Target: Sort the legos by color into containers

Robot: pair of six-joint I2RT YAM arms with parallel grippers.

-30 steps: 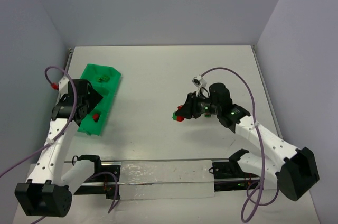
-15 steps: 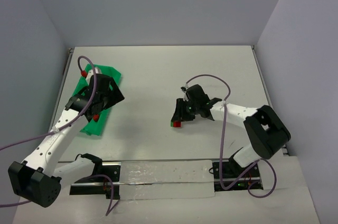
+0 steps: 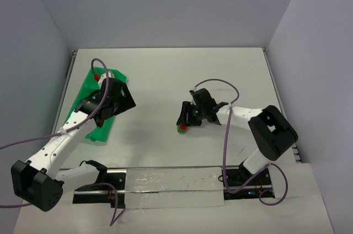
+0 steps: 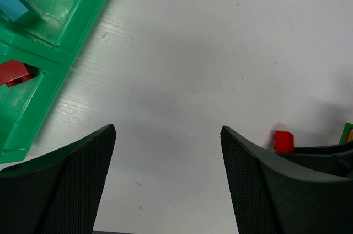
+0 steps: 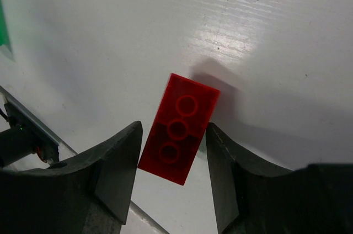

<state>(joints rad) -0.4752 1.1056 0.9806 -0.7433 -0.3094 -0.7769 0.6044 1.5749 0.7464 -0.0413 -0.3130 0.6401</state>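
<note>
The seemingly light, slick red brick [image 5: 179, 126] sat between the jaws of the right gripper [image 5: 173, 134], hold unclear, best pinched across its long sides; the left gripper [image 4: 167, 132] gaped empty.

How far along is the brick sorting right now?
Done: the long green compartment tray holds a red brick and a blue brick in separate compartments. In hand: the right gripper straddles a translucent red three-stud brick; whether it grips it is unclear. The left gripper is open and empty. Left: that brick and a small green brick next to it.
</note>
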